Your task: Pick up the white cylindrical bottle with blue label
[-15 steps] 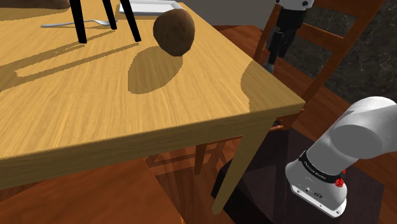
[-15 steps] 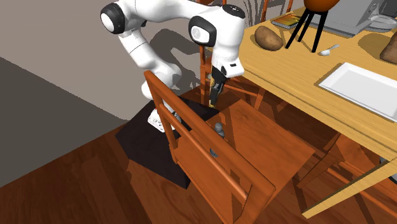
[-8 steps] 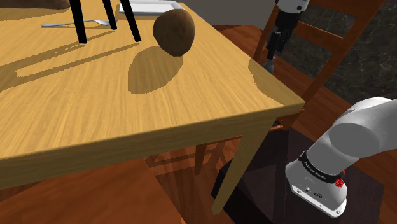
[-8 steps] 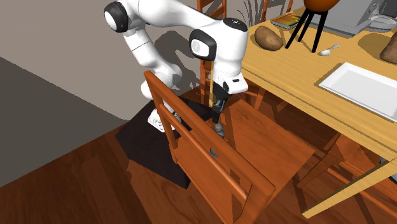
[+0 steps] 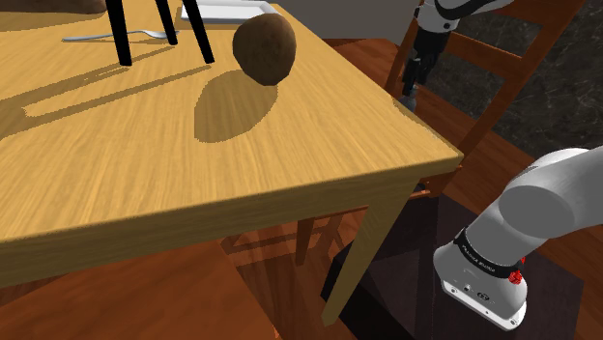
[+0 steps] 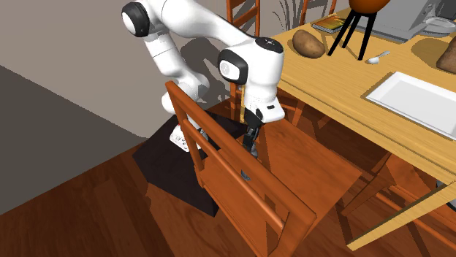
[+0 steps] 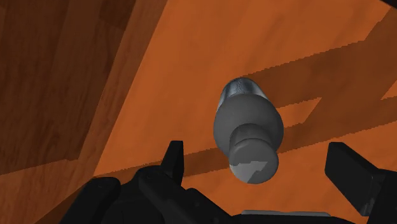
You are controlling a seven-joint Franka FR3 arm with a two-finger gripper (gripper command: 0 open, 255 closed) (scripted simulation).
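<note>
Subject item: a plain grey cylindrical bottle (image 7: 247,121) with a narrower round cap. It stands upright on the orange-brown wooden seat of a slat-backed wooden chair (image 6: 299,164). No label colour can be made out on it. In the wrist view it is seen from above, cap nearest the camera.

Gripper: the all-black two-finger gripper (image 6: 253,142) points down over the chair seat, between the chair's back rails and the near edge of the light wooden table (image 6: 343,87). The fingers (image 7: 354,175) stand wide apart, one on each side of the bottle. Neither finger touches it, and seat surface shows in the gaps on both sides. The bottle sits nearer the middle of the opening than either finger. It is not held.

Arm: the white arm with dark joints (image 6: 197,22) reaches from its dark box stand (image 6: 164,157) over the chair seat and bends down at the wrist. In the shoulder view the gripper shows just beyond the table's far corner, below the tabletop edge.

Table contents, all well apart from the gripper:
- A brown potato-shaped lump (image 5: 264,46) lies near the corner and casts a broad shadow.
- A black tripod stand (image 5: 159,29) is just beside it.
- A metal fork (image 5: 106,37) lies beyond the tripod legs.
- A white rectangular tray (image 6: 416,98) rests toward the second exterior view's right.

Floor: dark reddish wood boards (image 6: 95,212).
</note>
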